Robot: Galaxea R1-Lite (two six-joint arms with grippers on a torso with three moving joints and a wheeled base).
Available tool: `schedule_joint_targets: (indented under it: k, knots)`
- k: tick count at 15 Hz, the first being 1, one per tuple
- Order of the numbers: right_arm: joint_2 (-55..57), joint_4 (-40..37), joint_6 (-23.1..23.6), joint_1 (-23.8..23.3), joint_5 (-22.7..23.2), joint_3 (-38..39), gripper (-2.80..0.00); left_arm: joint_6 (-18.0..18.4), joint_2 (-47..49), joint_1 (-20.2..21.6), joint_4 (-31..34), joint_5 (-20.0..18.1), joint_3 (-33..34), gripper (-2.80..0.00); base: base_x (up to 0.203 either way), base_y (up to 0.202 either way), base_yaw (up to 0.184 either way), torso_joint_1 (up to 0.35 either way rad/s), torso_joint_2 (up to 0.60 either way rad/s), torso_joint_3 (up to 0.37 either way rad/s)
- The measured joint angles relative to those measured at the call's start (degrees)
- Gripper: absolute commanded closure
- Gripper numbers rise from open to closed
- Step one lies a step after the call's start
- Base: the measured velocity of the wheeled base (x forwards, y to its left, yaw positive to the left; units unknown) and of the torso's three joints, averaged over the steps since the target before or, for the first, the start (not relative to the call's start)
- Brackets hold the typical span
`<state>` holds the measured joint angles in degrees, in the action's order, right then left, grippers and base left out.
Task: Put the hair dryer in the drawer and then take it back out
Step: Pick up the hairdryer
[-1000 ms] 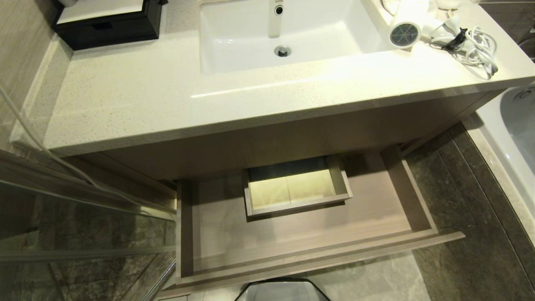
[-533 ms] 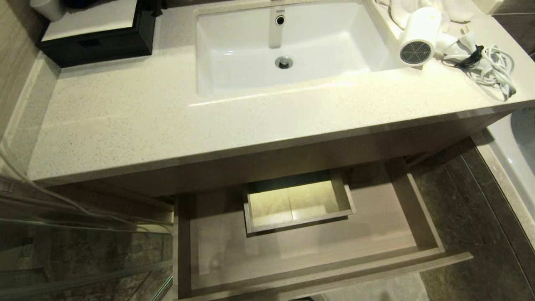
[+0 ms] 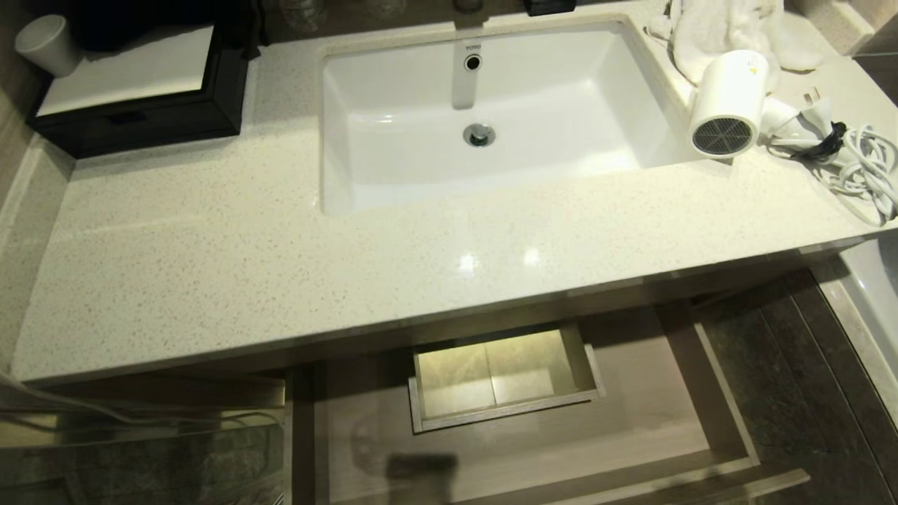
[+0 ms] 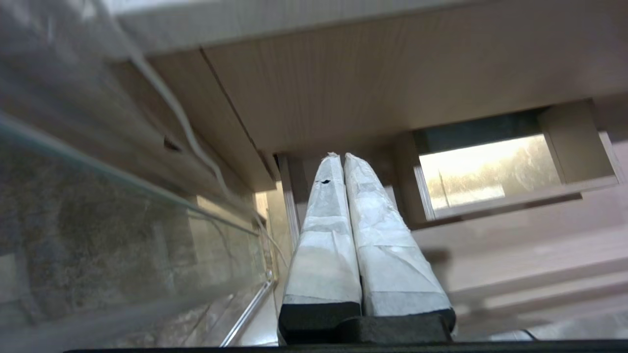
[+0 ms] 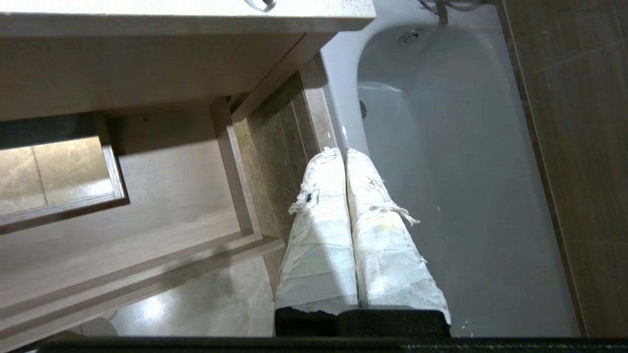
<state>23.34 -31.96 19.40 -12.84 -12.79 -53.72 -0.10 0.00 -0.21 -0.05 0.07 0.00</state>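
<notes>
The hair dryer [image 3: 727,98] lies on its side at the far right of the countertop [image 3: 245,259], just beside the sink [image 3: 491,112], grille facing us, a white towel [image 3: 722,24] behind it and its cord [image 3: 859,168] bunched to its right; the drawer [image 3: 533,435] below stands pulled open, nothing in it apart from a boxed cut-out [image 3: 501,379] at the back. Neither arm shows from the head camera; the right gripper [image 5: 343,152] hangs low, beside the drawer's right wall with the bathtub [image 5: 441,147] under it, its wrapped fingers pressed together and empty; the left gripper [image 4: 341,157] is shut too, holding nothing, down by the drawer's left end next to a glass panel [image 4: 98,220]. So the pick-up is not begun (the right arm looks the natural choice, being on the dryer's side). To do it well: part the fingers before reaching, rise clear of the counter edge, and close across the fat barrel rather than the grille; mind that loose cord, which may trail and snag on the edge; aim for the open floor right of the cut-out.
</notes>
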Motion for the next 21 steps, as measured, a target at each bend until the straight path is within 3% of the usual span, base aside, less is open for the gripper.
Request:
schedule_joint_targets:
  k: [9,15,16,19,20,21]
  knots:
    - [7.0,1.0,0.0,0.1,0.2,-4.3,0.0,0.0,0.0,0.0,0.0,0.0,0.0,0.0,0.0,0.0,0.0,0.373,-0.28,0.089]
    - [20.5,0.5,1.2,0.2,1.4,-14.9,0.0,-0.1,0.0,0.0,0.0,0.0,0.0,0.0,0.0,0.0,0.0,0.063,-0.05,0.011]
    - [23.5,0.0,1.2,0.2,3.7,-17.5,0.0,0.0,0.0,0.0,0.0,0.0,0.0,0.0,0.0,0.0,0.0,0.0,0.0,0.0]
    - [31.5,-2.4,2.9,-1.0,17.7,-24.1,0.0,-0.1,0.0,0.0,0.0,0.0,0.0,0.0,0.0,0.0,0.0,0.0,0.0,0.0]
    - [33.6,-3.2,3.6,-1.8,21.9,-25.5,-2.8,-0.1,0.0,0.0,0.0,0.0,0.0,0.0,0.0,0.0,0.0,0.0,0.0,0.0]
    - [35.3,-3.4,4.6,-2.5,25.1,-26.5,-2.8,-0.1,0.0,0.0,0.0,0.0,0.0,0.0,0.0,0.0,0.0,0.0,0.0,0.0]
